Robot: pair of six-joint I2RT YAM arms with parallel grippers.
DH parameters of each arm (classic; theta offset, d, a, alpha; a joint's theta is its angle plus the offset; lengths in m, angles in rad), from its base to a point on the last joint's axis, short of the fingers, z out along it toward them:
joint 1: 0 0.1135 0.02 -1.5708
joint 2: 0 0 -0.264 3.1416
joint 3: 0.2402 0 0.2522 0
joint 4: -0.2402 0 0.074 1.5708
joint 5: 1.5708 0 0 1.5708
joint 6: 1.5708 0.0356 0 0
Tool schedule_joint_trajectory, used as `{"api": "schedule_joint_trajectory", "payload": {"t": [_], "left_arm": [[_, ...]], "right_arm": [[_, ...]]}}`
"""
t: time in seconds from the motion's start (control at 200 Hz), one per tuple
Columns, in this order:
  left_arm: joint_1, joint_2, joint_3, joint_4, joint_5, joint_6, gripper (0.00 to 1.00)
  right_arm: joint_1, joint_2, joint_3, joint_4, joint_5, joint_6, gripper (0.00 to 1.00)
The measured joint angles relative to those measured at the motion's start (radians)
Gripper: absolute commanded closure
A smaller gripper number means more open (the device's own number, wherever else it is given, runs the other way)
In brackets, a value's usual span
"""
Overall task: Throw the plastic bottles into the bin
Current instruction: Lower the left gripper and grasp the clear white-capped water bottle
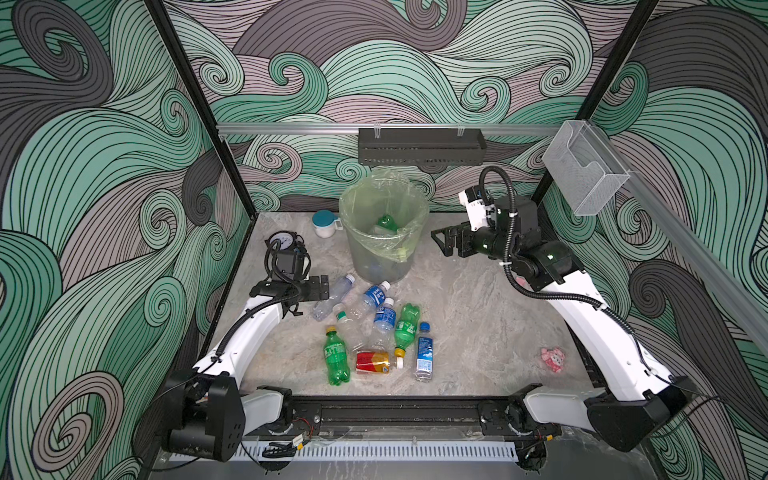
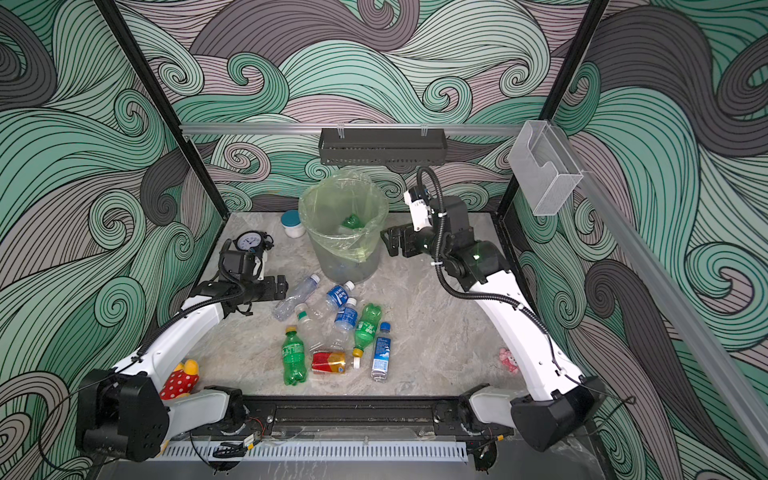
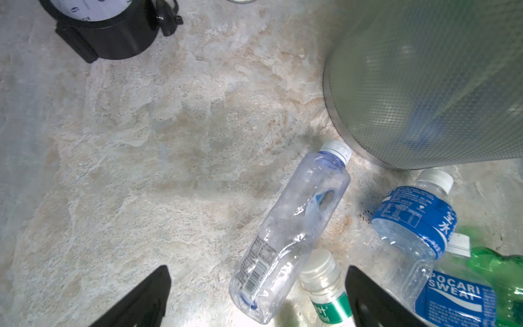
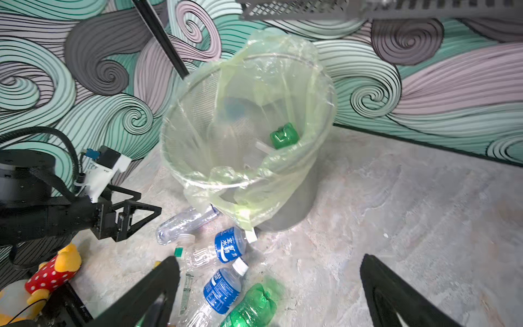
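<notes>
The bin (image 1: 374,262) (image 2: 347,262), a grey bucket lined with a yellow-green bag, stands at the back centre. A green bottle (image 1: 386,222) (image 4: 283,136) lies inside it. Several plastic bottles lie in front of it: a clear one (image 1: 332,297) (image 3: 294,226), blue-labelled ones (image 1: 374,296), green ones (image 1: 336,357) and a red-and-yellow one (image 1: 376,362). My left gripper (image 1: 324,286) (image 3: 258,271) is open low over the clear bottle's base. Beside the bin's rim, on its right, my right gripper (image 1: 440,243) (image 4: 270,259) is open and holds nothing.
A white jar with a teal lid (image 1: 324,222) and a black dial gauge (image 1: 282,241) sit left of the bin. A pink toy (image 1: 552,359) lies at the right, a red dotted plush (image 2: 180,380) by the left arm's base. A clear box (image 1: 586,166) hangs on the right wall.
</notes>
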Motion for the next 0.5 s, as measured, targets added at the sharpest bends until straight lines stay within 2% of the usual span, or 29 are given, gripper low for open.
{"api": "schedule_joint_trajectory", "payload": {"t": [0.135, 0.25, 0.32, 0.495], "left_arm": [[0.0, 0.106, 0.085, -0.018, 0.017, 0.008, 0.07], [0.0, 0.18, 0.127, -0.022, 0.063, 0.025, 0.12], [0.0, 0.23, 0.146, -0.025, 0.092, 0.033, 0.15], [-0.001, 0.315, 0.155, -0.037, 0.151, 0.044, 0.16]], "right_arm": [[-0.05, -0.01, -0.121, 0.013, 0.0, 0.023, 0.01], [-0.08, -0.02, -0.203, 0.016, 0.0, 0.042, 0.0], [-0.091, -0.031, -0.236, 0.021, 0.001, 0.053, 0.01], [-0.112, -0.058, -0.299, 0.064, 0.008, 0.084, 0.01]]}}
